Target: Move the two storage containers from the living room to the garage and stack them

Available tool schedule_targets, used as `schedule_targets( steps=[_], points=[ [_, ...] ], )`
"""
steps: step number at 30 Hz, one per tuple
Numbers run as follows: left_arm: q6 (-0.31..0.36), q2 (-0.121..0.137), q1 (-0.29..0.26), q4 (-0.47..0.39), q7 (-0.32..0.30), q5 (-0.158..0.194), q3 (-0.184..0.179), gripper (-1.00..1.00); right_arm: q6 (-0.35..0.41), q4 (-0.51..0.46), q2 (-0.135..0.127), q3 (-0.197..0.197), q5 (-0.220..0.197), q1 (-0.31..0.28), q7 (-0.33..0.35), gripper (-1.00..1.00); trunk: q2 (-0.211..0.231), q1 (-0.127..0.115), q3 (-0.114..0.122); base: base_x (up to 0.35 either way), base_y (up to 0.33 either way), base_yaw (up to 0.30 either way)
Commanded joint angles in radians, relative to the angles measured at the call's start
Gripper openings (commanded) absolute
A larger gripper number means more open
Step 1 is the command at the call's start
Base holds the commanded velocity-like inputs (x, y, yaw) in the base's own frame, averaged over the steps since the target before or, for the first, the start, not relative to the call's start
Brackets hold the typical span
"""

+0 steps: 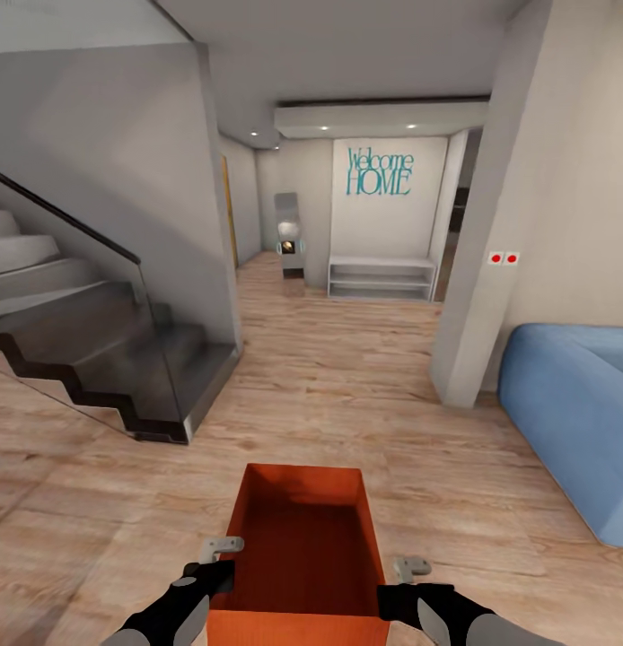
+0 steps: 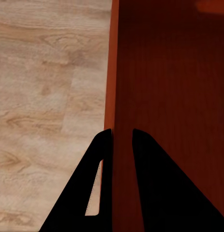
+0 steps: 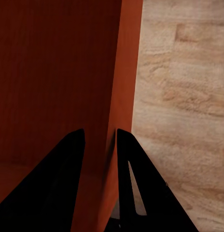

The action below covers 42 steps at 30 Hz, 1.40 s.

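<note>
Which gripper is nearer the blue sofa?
Right. The right gripper clamps the storage container's wall on the blue sofa's side; the left gripper clamps the opposite wall.

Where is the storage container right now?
Head view, bottom centre: the storage container is gripped by left gripper and right gripper on its side walls, above the wood floor.

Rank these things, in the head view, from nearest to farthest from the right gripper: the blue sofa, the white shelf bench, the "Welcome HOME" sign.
From the right gripper, clamped on the container wall:
1. Blue sofa, at the right, on the wood floor.
2. White shelf bench, far ahead down the hallway.
3. "Welcome HOME" sign, on the wall just above and behind the bench.
</note>
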Motion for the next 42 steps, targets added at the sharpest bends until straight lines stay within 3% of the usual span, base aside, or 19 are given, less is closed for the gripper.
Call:
schedule_targets(
  steps=[1, 42],
  points=[
    [0.002, 0.001, 0.0, 0.002, -0.027, 0.024, -0.027, -1.0, -0.028, -0.062, -0.024, -0.021, 0.004, -0.001, 0.002, -1.0, -0.001, 0.001, -0.001, 0.328, 0.074, 0.0],
    [0.002, 0.001, 0.0, 0.002, -0.026, 0.024, -0.027, -1.0, -0.028, -0.062, -0.024, -0.02, 0.004, -0.001, 0.001, -1.0, -0.001, 0.001, -0.001, 0.328, 0.074, -0.025]
  ],
)
